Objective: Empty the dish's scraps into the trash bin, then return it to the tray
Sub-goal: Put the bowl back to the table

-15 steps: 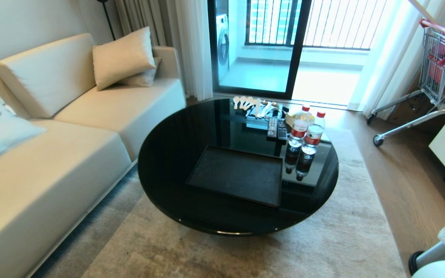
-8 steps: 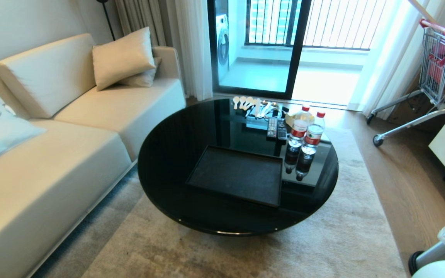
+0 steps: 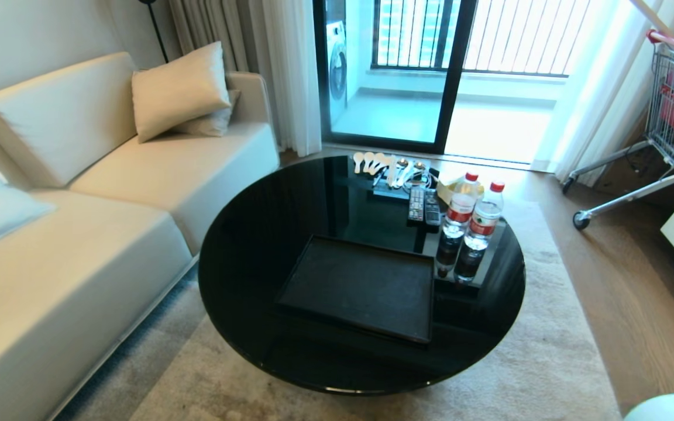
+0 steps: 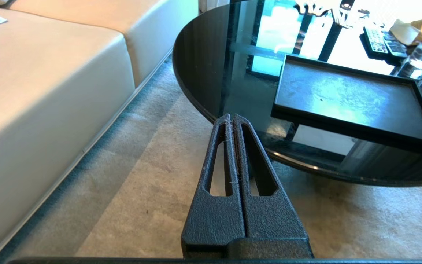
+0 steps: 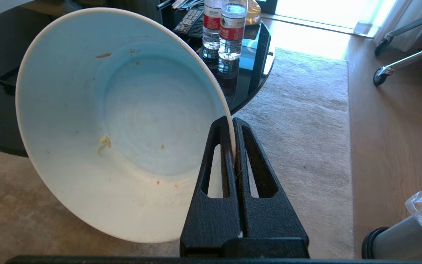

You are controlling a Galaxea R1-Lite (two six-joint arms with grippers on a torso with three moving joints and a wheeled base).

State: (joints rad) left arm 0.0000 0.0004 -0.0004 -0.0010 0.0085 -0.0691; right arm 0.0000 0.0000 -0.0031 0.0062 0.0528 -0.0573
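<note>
Plainly, the small white ceramic dish [image 5: 123, 124], stiff, glazed-slick and breakable, hung tilted with its thin rim pinched between the right gripper [image 5: 232, 146] fingers, the left gripper [image 4: 232, 119] fingers pressed together empty.

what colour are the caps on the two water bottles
Red caps, on both bottles; clearest in the head view.

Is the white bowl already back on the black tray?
No. The tray lies bare on the table, while the right gripper holds the bowl by its rim above the carpet.
</note>
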